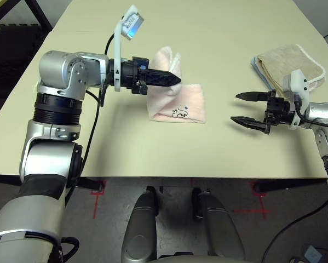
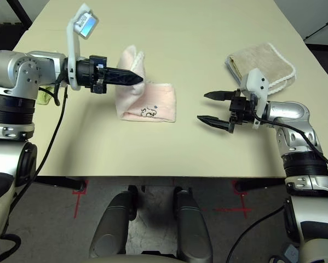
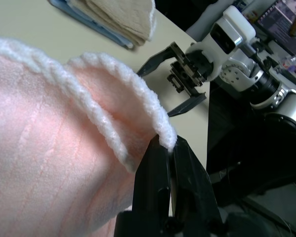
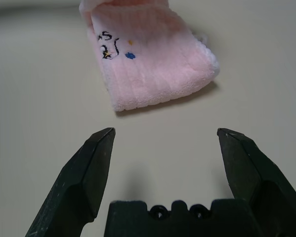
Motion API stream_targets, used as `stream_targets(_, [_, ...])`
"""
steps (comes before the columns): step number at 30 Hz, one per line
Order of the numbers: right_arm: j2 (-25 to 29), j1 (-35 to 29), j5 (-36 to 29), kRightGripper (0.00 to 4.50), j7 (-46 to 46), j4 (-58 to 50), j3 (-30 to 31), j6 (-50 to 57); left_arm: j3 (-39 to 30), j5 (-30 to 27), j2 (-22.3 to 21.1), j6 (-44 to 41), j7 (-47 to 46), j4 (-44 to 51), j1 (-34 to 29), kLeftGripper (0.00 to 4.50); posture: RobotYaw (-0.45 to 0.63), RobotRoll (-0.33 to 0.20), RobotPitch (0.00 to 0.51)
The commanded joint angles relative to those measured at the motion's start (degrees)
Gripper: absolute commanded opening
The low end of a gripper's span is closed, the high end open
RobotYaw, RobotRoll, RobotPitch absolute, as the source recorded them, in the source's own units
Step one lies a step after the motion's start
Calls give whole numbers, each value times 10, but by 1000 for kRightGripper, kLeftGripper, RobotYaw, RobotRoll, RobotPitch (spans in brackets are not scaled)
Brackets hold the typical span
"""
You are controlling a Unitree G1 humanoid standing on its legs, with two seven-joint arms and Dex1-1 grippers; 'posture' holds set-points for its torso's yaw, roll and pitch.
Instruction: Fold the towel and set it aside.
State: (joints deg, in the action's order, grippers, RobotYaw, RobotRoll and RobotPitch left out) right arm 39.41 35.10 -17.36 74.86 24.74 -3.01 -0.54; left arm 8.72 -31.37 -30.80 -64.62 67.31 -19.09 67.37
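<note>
Left eye view: towel [image 1: 177, 107] shows an unreadable dark embroidered mark [image 1: 179, 113]

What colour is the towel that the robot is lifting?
Pale pink towel with white trim, clearest in the left wrist view.

Pink towel [image 1: 177, 107]: far-left part hidden behind left gripper [image 1: 174, 80]. Embroidered mark [image 1: 180, 113] too small to read. Blue item [image 1: 259, 70] under tan towel [image 1: 289, 67] mostly covered. Green bit [image 2: 43, 97] behind left arm, unclear.
</note>
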Motion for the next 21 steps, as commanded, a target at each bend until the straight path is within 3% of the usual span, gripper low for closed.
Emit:
stream_targets(1, [3,-11,-3,4500,-2,-9,-2,1,30,15,1,20,21,-3,13,86,22,0,206])
stream_targets(8, [3,-10,-2,4500,-4,-8,-3,-1,79,58,20,69,26,-14,-2,86,27,0,203])
stream_targets(21, [2,-12,-1,4500,-10,-10,0,0,107,122,70,128,12,-57,-6,86,24,0,207])
